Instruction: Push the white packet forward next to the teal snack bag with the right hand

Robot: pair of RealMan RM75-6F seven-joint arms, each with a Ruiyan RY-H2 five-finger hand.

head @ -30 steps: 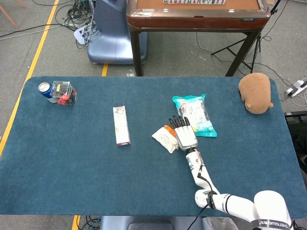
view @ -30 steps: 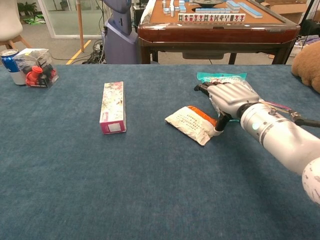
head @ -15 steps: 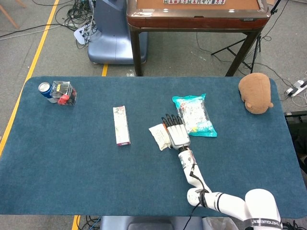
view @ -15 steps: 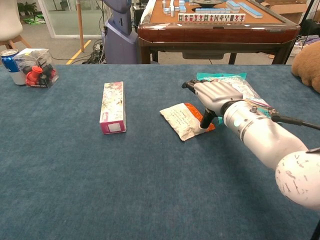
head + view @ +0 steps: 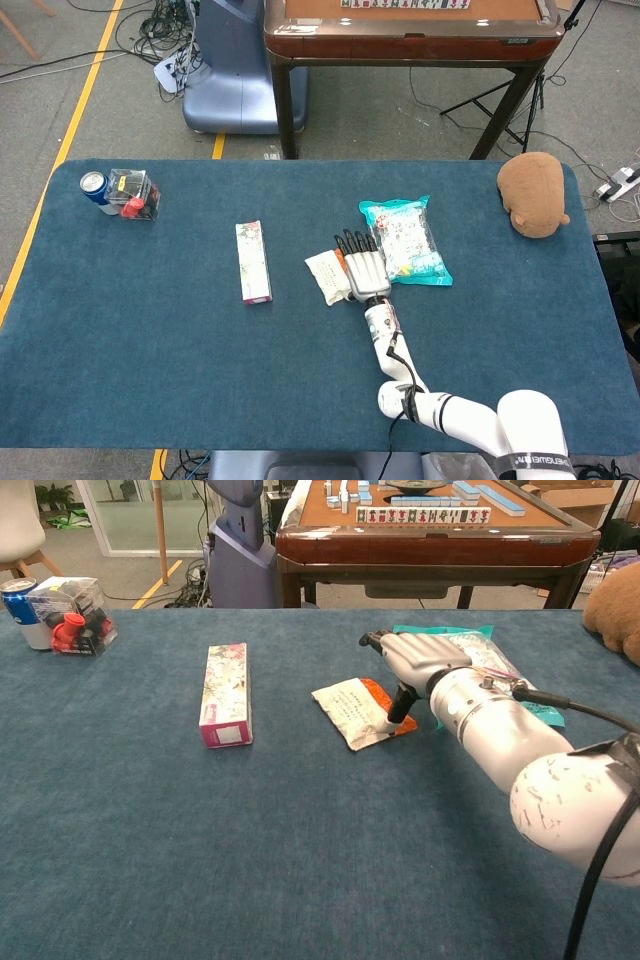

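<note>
The white packet (image 5: 323,276) (image 5: 349,709), with an orange patch at one end, lies flat on the blue table just left of the teal snack bag (image 5: 408,240) (image 5: 476,652). My right hand (image 5: 362,270) (image 5: 413,659) lies over the packet's right end with its fingers stretched out and pointing away from me. In the chest view the thumb presses down on the packet near the orange patch. The hand fills the narrow space between packet and bag and hides the bag's near left edge. My left hand is in neither view.
A pink and white carton (image 5: 253,262) (image 5: 226,694) lies further left. A soda can (image 5: 93,186) (image 5: 20,598) and a clear box of red items (image 5: 133,194) (image 5: 74,614) stand at the far left corner. A brown plush (image 5: 533,193) (image 5: 615,608) sits far right. A wooden table (image 5: 410,30) stands beyond the blue table's far edge.
My right hand has slid away from me and to the left, taking the white packet with it. The packet now lies closer to the pink and white carton and has turned a little.
</note>
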